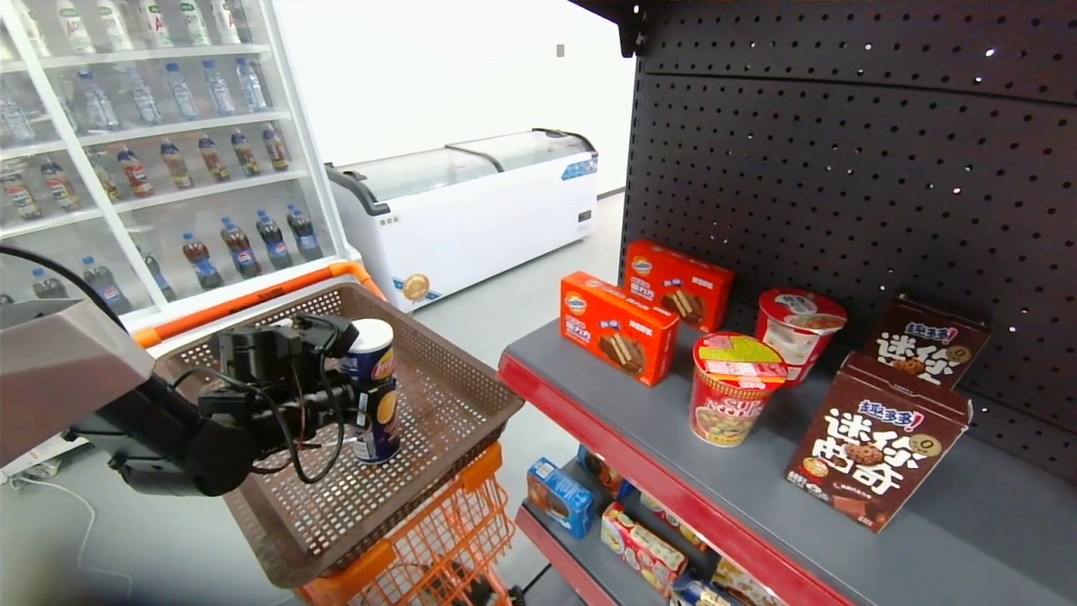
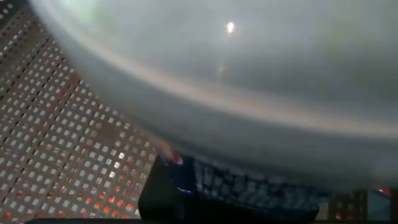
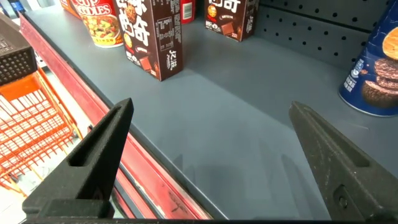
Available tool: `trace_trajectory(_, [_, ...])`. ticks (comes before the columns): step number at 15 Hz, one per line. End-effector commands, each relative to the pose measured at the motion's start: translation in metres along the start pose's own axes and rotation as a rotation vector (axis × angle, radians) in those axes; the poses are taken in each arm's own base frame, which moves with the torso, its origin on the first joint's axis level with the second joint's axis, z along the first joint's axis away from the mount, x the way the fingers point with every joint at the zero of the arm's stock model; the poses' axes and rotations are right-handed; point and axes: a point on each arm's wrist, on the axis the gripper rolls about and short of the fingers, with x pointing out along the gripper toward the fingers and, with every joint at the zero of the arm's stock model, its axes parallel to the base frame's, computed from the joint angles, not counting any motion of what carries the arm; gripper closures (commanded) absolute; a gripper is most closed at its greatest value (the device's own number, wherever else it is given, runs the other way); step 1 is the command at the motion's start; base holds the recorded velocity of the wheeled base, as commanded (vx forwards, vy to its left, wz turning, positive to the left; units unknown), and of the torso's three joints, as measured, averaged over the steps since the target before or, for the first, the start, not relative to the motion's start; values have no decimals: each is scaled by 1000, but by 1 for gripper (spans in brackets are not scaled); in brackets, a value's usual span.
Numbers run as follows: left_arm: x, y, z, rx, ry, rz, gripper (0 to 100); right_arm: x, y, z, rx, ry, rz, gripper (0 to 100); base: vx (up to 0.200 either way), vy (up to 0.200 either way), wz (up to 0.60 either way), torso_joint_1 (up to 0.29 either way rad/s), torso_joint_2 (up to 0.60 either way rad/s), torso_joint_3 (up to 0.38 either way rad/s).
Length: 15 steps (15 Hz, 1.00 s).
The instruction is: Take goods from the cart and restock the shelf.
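Step in hand — lifting stock out of the cart (image 1: 437, 539).

Left claw (image 1: 358, 404) sits in the cart's brown basket (image 1: 454, 396) and looks clenched on the chip can (image 1: 374, 353). The can stands upright on the basket floor, at about 9 o'clock from the shelf (image 1: 639, 421). Right claw (image 3: 211, 109) hangs released, jaws wide apart, over bare shelf board.

How to do it well, as I judge it:
- Lift straight up first, so the can's base clears the basket wall at 3 o'clock.
- Keep the can upright; the grip looks to sit around mid-height, so it could tip if swung fast.
- Carry toward 3 o'clock and set down on bare board, not against the goods already placed.
- Let go only once the base rests flat.

Count:
- chip can in basket — 1
- orange boxes (image 1: 618, 328) — 2, one behind the other
- noodle cups (image 1: 736, 387) — 2
- brown boxes (image 1: 875, 450) — 2
- blue tub (image 3: 376, 68) farther along the shelf — 1
- lower shelf: several packs, partly hidden, not counted.
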Motion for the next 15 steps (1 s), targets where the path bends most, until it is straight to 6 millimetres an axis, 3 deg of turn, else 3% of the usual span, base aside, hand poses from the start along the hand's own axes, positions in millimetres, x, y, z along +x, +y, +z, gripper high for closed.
trace_trajectory(1, [-7, -3, 4, 4, -6, 13, 100, 0, 0, 0, 0, 2, 0, 0, 0, 0, 0, 0, 0, 0])
trace_trajectory(3, [-31, -10, 22, 16, -38, 65, 100, 0, 0, 0, 0, 2, 0, 0, 0, 0, 0, 0, 0, 0])
trace_trajectory(8, [-121, -24, 80, 10, -101, 91, 100, 0, 0, 0, 0, 2, 0, 0, 0, 0, 0, 0, 0, 0])
trace_trajectory(10, [-155, -29, 88, 5, -110, 70, 100, 0, 0, 0, 0, 2, 0, 0, 0, 0, 0, 0, 0, 0])
trace_trajectory(14, [-201, -42, 83, -41, -110, 58, 100, 0, 0, 0, 0, 0, 0, 0, 0, 0, 0, 0, 0, 0])
trace_trajectory(15, [-220, -47, 82, -43, -107, 59, 100, 0, 0, 0, 0, 2, 0, 0, 0, 0, 0, 0, 0, 0])
